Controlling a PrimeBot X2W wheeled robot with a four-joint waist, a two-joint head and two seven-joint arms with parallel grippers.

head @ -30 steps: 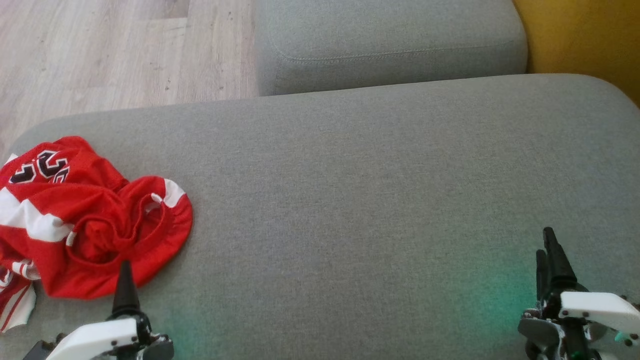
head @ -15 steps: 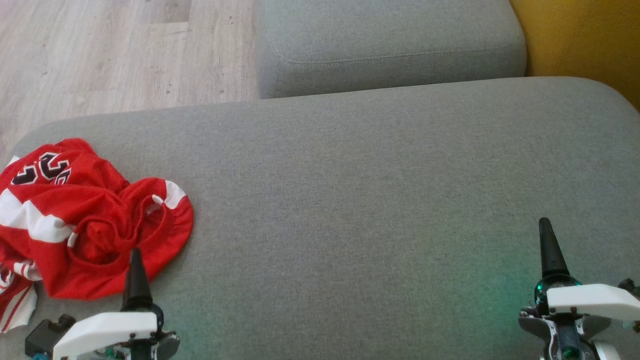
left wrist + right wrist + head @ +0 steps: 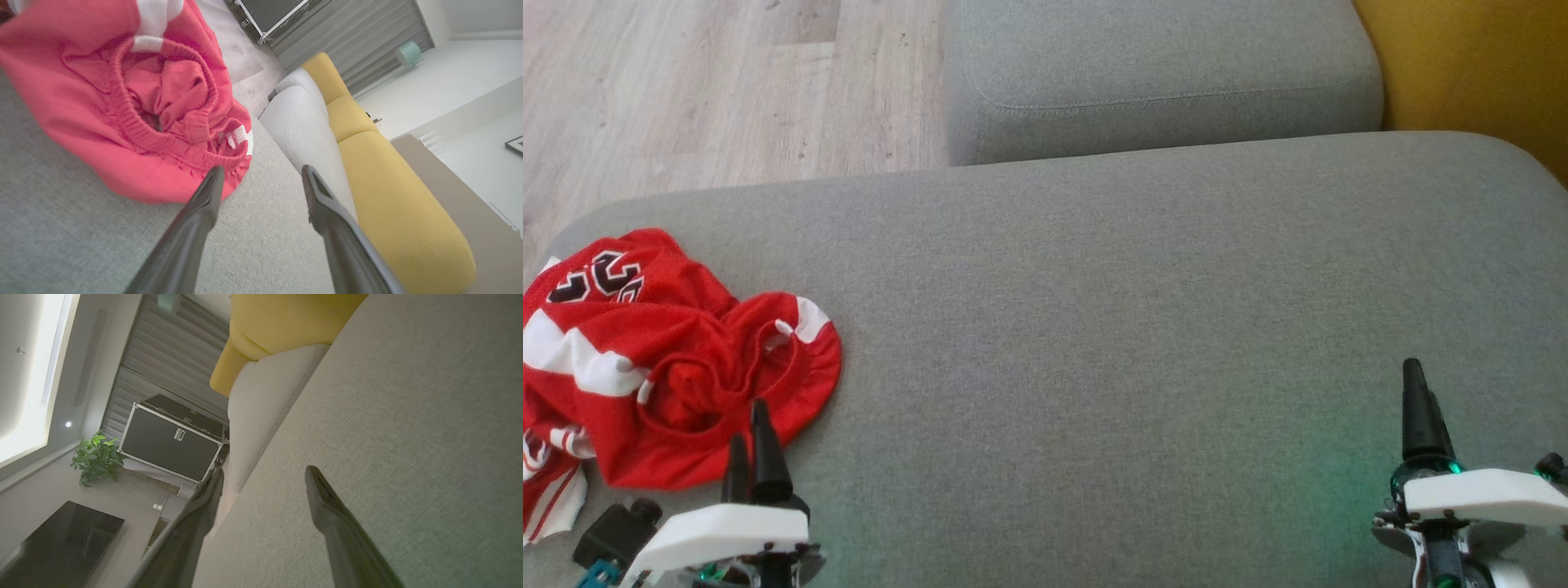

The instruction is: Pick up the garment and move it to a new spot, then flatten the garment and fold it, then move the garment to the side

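A: Where is the garment found, and why there?

B: The garment (image 3: pixel 662 367) is seen crumpled in a red heap at the left end of the grey sofa seat (image 3: pixel 1094 327), near its rounded corner. Nothing is lifted yet, so the picking-up step is judged to be in hand.

A: How are the grippers held?

B: The left gripper (image 3: pixel 749 425) is held released, fingers spread, its tips at the heap's near edge, presumably aimed for a pinch of the cloth. The right gripper (image 3: pixel 1414 376) is placed well apart over bare seat, likewise spread and holding nothing. It is probably meant for the flattening.

A: What is given by one view and not by another?

B: In the left wrist view the gathered elastic waistband (image 3: pixel 135 130) is made plain, and one finger is seen overlapping the cloth's edge, though contact cannot be told. From the head view the black-and-white lettering (image 3: pixel 592 278) and the wide free seat are supplied. In the right wrist view a black case (image 3: pixel 171 437) is shown beyond the sofa.
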